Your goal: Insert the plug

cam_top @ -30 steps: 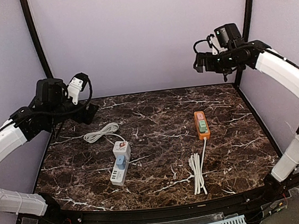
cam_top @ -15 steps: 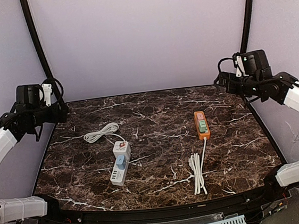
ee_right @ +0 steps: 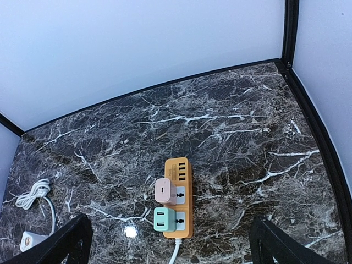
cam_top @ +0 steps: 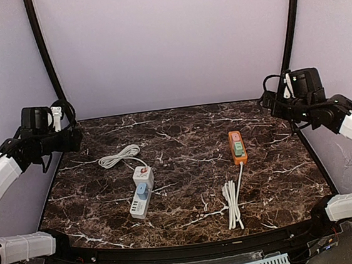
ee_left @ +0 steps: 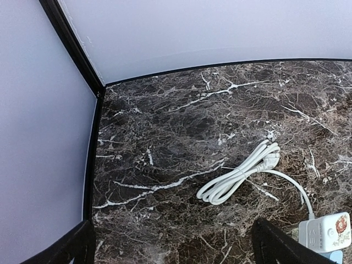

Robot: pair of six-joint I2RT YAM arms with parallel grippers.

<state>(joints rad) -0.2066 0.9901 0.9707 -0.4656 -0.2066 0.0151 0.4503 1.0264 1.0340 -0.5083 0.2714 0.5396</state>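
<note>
A white power strip (cam_top: 140, 199) lies left of centre with a white block marked red (cam_top: 143, 172) and a blue plug (cam_top: 141, 188) on it. To the right lies an orange power strip (cam_top: 237, 146). In the right wrist view the orange power strip (ee_right: 180, 198) carries a pink plug (ee_right: 164, 191) and a green plug (ee_right: 164, 219). My left gripper (cam_top: 73, 139) hangs open and empty over the table's far left edge. My right gripper (cam_top: 269, 102) is open and empty above the far right corner. The left gripper (ee_left: 173, 223) has the white block (ee_left: 325, 234) at lower right.
A bundled white cable (cam_top: 119, 155) lies behind the white strip, and shows as a cable bundle (ee_left: 239, 176) in the left wrist view. The orange strip's coiled cable (cam_top: 233, 203) lies toward the front. Black frame posts (cam_top: 41, 45) and pale walls enclose the marble table (cam_top: 183, 137).
Both arms have swung outward toward the side walls. The left wrist went left and the right wrist went right and down. Both grippers stayed open and the strips have not moved.
</note>
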